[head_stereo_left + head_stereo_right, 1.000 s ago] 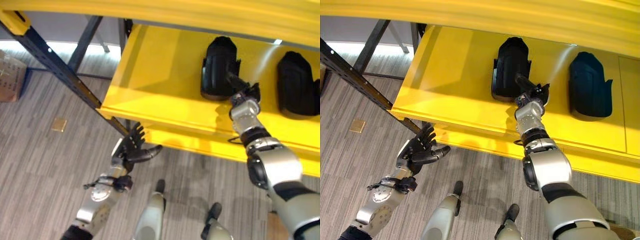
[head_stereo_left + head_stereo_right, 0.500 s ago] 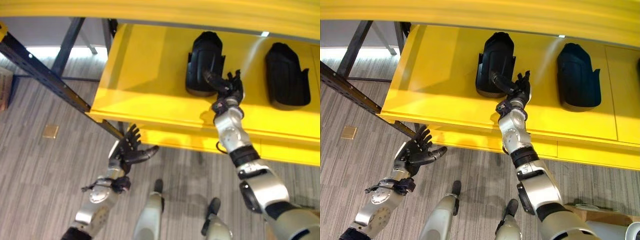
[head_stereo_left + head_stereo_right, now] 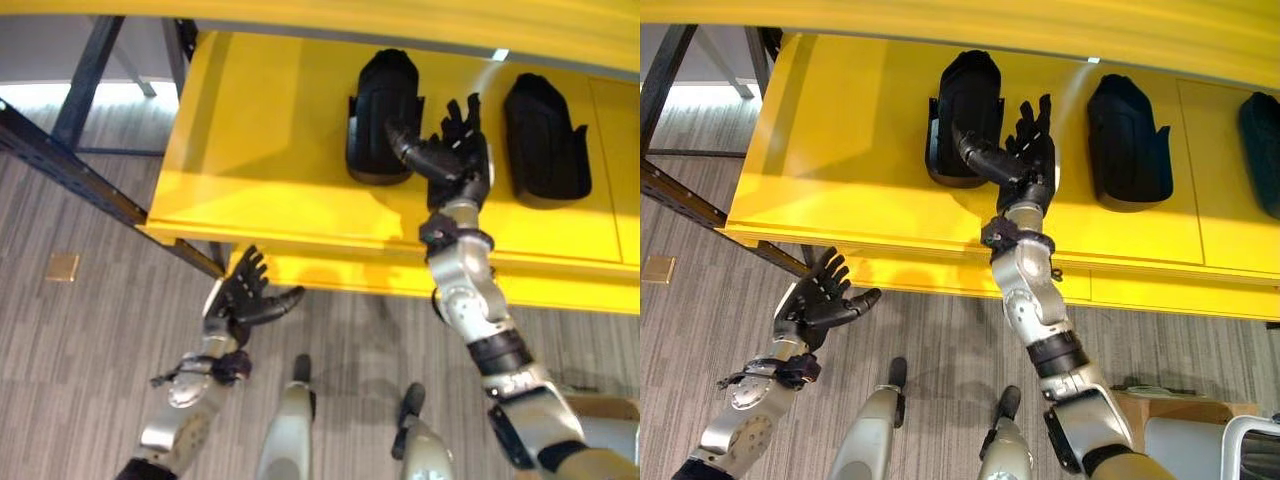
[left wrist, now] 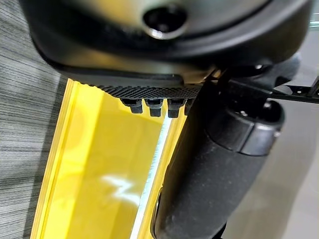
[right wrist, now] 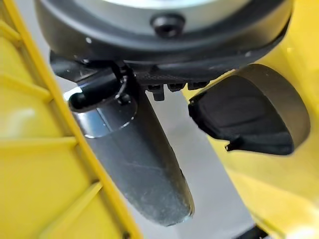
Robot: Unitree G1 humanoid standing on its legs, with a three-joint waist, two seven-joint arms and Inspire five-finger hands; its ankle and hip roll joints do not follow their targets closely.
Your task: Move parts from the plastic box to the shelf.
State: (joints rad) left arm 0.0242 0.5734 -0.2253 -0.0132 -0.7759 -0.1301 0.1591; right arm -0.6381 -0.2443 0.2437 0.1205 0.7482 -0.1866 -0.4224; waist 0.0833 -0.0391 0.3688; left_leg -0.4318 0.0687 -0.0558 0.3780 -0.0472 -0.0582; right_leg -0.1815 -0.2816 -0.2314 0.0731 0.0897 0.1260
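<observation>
I see my right hand [image 3: 1032, 160] raised above the yellow shelf [image 3: 840, 150], with its fingers [image 3: 1030, 120] straight and spread and the thumb pointing toward the left side. It holds nothing. The black part [image 3: 962, 115] I am working with lies on the shelf, near its back edge, just beside the thumb on the thumb's side; I cannot tell if the thumb tip touches it. In the right wrist view a black part [image 5: 249, 117] shows past the fingertips, apart from them, resting on the yellow surface.

A second black part [image 3: 1127, 140] lies on the shelf on the other side of the hand, near but apart from it. A third dark part [image 3: 1262, 150] shows at the shelf's right end.

My left hand [image 3: 815, 300] is low, below the front edge of the shelf and over the grey floor [image 3: 700, 330], with fingers open and spread, empty.

Compared to one second ago, the right hand has lifted away from the part: before, it was at the part's near end, and now the fingers stand open above the shelf. The part stays in its place. The left hand keeps the same open pose.
</observation>
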